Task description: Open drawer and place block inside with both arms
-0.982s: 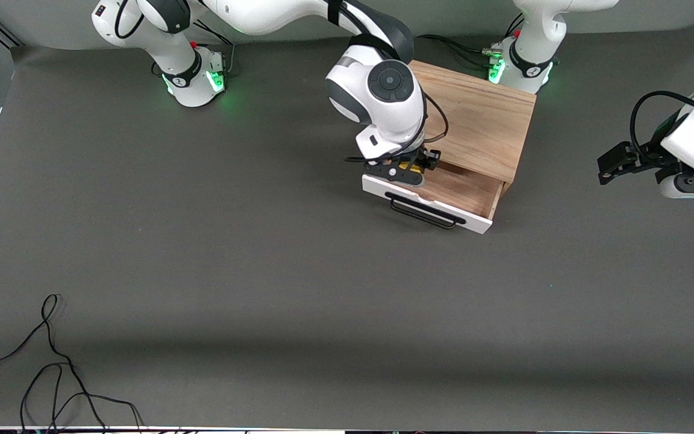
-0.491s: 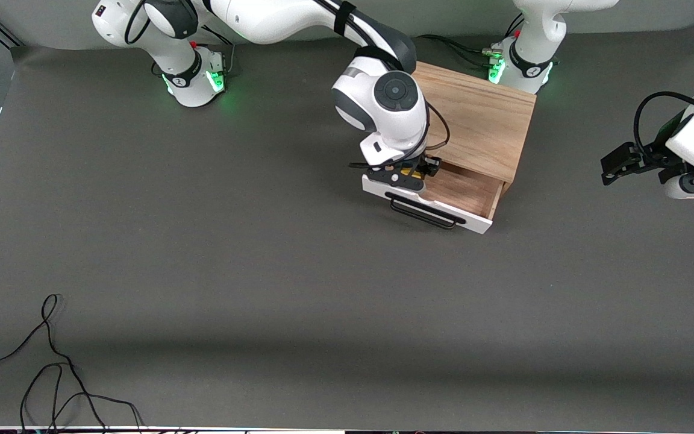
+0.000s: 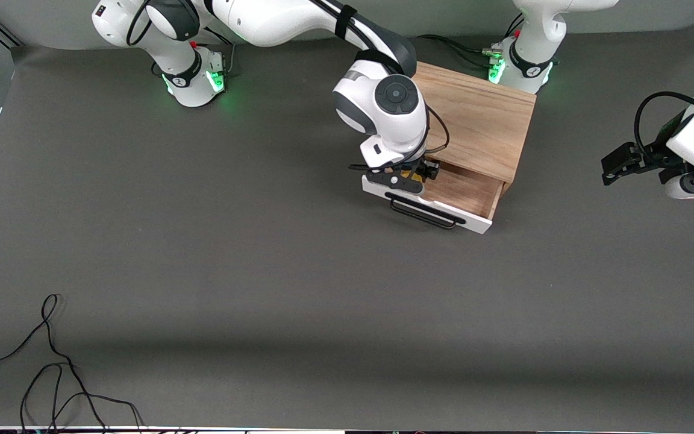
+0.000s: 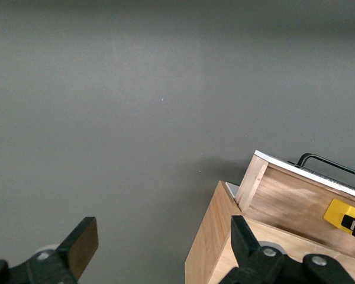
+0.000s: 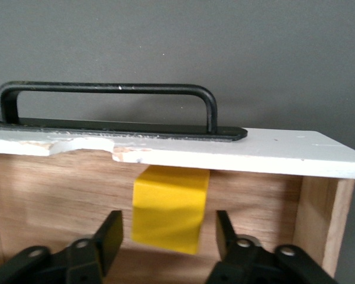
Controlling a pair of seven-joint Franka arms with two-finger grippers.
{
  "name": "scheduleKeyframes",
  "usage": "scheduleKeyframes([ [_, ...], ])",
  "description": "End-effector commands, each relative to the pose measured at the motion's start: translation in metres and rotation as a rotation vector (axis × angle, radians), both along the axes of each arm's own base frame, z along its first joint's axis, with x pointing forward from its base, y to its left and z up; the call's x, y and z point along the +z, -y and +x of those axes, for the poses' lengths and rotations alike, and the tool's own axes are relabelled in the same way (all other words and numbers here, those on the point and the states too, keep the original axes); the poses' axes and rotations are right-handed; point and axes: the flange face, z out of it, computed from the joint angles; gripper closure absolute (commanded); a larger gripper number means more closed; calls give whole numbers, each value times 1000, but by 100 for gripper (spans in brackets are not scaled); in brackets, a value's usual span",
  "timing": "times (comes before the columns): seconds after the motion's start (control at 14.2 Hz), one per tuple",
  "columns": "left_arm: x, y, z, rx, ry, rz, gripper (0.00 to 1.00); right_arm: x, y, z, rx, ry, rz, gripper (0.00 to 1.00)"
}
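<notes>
The light wooden box (image 3: 479, 120) stands near the left arm's base, and its drawer (image 3: 464, 191) is pulled out toward the front camera, with a white front panel (image 3: 473, 222) and black wire handle (image 3: 425, 212). My right gripper (image 3: 410, 175) is down inside the drawer at its end toward the right arm. It is open, with the yellow block (image 5: 168, 207) between its fingers (image 5: 109, 234) and a gap on each side. The block lies against the inside of the front panel (image 5: 225, 151). My left gripper (image 3: 615, 164) is open and empty, held over the table's left-arm end. Its wrist view shows the box (image 4: 210, 242) and the block (image 4: 345, 216).
A loose black cable (image 3: 52, 367) lies on the grey table (image 3: 262, 271) at the near corner toward the right arm's end. The two green-lit bases (image 3: 193, 81) stand along the edge farthest from the front camera.
My right gripper has sunk a little lower into the drawer, and less of the yellow block shows. My left gripper has shifted slightly toward the table's end.
</notes>
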Motion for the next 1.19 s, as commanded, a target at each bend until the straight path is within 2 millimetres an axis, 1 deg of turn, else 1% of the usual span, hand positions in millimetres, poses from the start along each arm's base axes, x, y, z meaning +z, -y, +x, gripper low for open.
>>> scheduleKeyframes([
  [0.0,5,-2,-2,-14,8,-8,0,15,-8,-2,-25,38,10,0],
  [0.14,5,-2,-1,-13,10,-8,0,25,-8,0,-27,47,21,0],
  [0.21,4,-2,-1,-13,8,-9,0,38,-6,-1,-26,52,27,0],
  [0.35,4,-1,-1,-14,8,-9,0,80,1,-1,-3,129,25,0],
  [0.42,4,-1,-1,-14,8,-9,0,97,8,1,-1,151,19,0],
  [0.49,4,-2,-1,-13,8,-9,0,108,18,7,-12,151,9,0],
  [0.56,4,-1,-1,-14,8,-9,0,128,36,18,-26,156,-3,0],
  [0.63,4,-1,-1,-14,8,-9,0,146,61,36,-48,170,-17,0],
  [0.7,4,-1,-1,-14,9,-11,0,161,87,49,-15,187,-24,0],
  [0.77,4,-1,-1,-14,9,-11,0,172,117,68,25,202,-25,0],
  [0.84,4,-2,-1,-13,9,-11,0,186,153,90,54,213,-12,0],
  [0.91,4,-2,-1,-13,9,-11,0,198,187,111,46,205,19,0],
  [0.98,4,-2,-1,-13,9,-11,0,210,216,125,38,200,44,0],
  [1.12,4,-2,-1,-13,9,-11,0,222,288,148,38,194,35,0],
])
